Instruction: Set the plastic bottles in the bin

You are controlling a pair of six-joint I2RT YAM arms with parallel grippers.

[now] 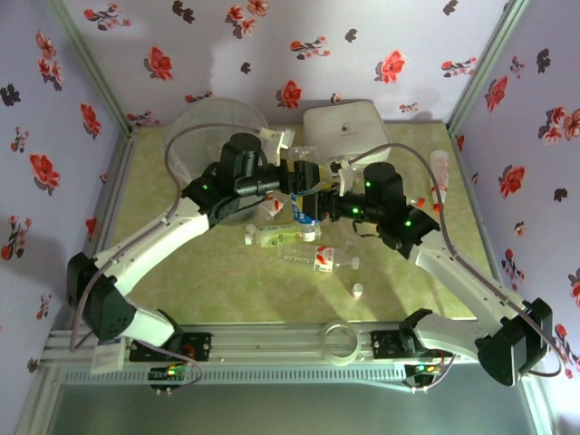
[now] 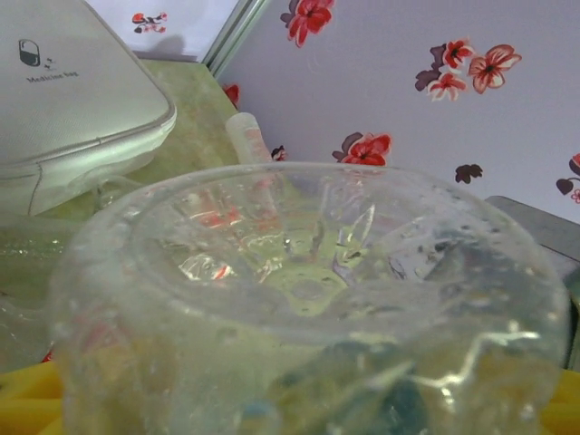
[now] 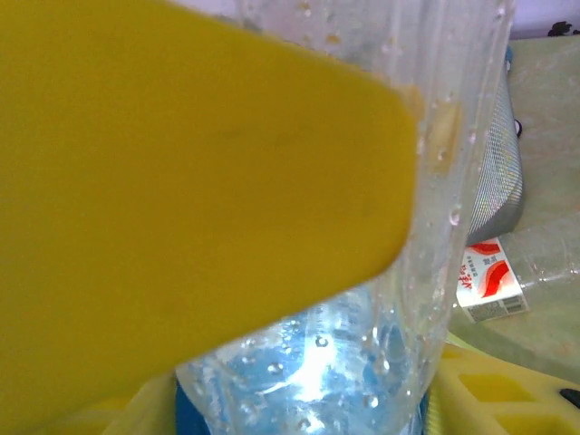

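A clear plastic bottle with a blue label [image 1: 304, 170] hangs above the middle of the table between both grippers. My right gripper [image 1: 321, 196] is shut on it; its yellow fingers [image 3: 181, 181] press the wet, blue-labelled body [image 3: 344, 353]. My left gripper [image 1: 292, 178] is closing around the bottle's clear base [image 2: 308, 290], with yellow pads [image 2: 20, 399] at either side. The round translucent bin [image 1: 210, 116] stands at the back left, partly under the left arm. More bottles lie below: a green-labelled one [image 1: 281, 236], a red-labelled one [image 1: 331, 260] and another [image 1: 271, 207].
A white lidded box [image 1: 344, 127] sits at the back beside the bin [image 2: 72, 91]. One bottle [image 1: 439, 168] lies by the right wall [image 2: 248, 136]. A loose white cap [image 1: 358, 291] lies near the front. A red-and-white labelled bottle [image 3: 489, 281] lies under the right gripper.
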